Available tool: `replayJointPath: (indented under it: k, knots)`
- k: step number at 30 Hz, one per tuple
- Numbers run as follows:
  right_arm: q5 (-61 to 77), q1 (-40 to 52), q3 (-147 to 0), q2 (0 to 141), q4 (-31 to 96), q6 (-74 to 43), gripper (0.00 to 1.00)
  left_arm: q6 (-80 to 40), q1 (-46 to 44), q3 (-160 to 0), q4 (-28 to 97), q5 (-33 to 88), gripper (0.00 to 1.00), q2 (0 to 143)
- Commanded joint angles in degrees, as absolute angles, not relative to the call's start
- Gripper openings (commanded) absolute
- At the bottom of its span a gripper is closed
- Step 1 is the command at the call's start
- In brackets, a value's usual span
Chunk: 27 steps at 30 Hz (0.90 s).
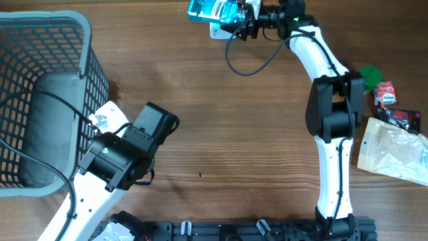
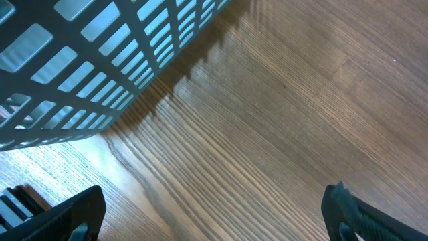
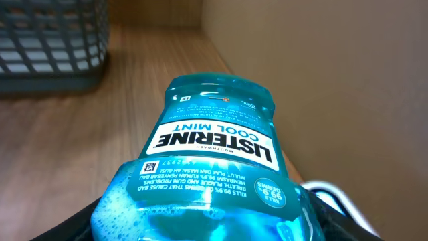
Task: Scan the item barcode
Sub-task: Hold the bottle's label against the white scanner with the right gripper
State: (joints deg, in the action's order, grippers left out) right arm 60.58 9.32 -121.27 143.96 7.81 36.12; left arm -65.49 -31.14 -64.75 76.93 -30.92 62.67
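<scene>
Gripping the mouthwash bottle (image 1: 214, 10) at twelve o'clock, the right pincer (image 1: 242, 21) likely must next present its barcode; the left pincer (image 2: 214, 217), eight o'clock, gapes wide, empty.

Twelve o'clock: the right pincer (image 1: 246, 21) is clamped on the blue mouthwash bottle (image 1: 212, 9), which is held sideways above the far edge of the counter (image 1: 221, 120). A white object (image 1: 219, 31) sits just under it, and a black cable (image 1: 244, 63) loops below. Ten o'clock, the grey basket (image 1: 93, 80). Eight o'clock, the left pincer (image 1: 159, 122) hangs over bare wood near it. Three o'clock: a green item (image 1: 370, 72), a red packet (image 1: 386, 92), a dark packet (image 1: 401, 119) and a clear bag (image 1: 394, 150), clustered.
</scene>
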Motion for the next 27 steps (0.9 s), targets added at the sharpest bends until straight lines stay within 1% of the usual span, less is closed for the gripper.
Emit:
replayJointPath:
  k: [1,5,16,20,27]
  knots:
    - [61.3,9.4,-122.5,144.9,6.2,37.1,0.54,-66.3,-31.4,-64.5,76.9,-30.9,1.0,62.7]
    - [58.9,9.4,-122.5,144.9,5.5,37.5,0.53,-66.3,-31.4,-64.5,76.9,-30.9,1.0,62.7]
    - [58.4,9.1,-122.5,147.1,1.3,37.3,0.52,-66.3,-31.4,-64.5,76.9,-30.9,1.0,62.7]
    - [57.1,8.9,-122.5,147.8,-0.7,35.5,0.52,-66.3,-31.4,-64.5,76.9,-30.9,1.0,62.7]
    - [56.3,7.4,-122.5,148.0,-0.8,35.3,0.52,-66.3,-31.4,-64.5,76.9,-30.9,1.0,62.7]
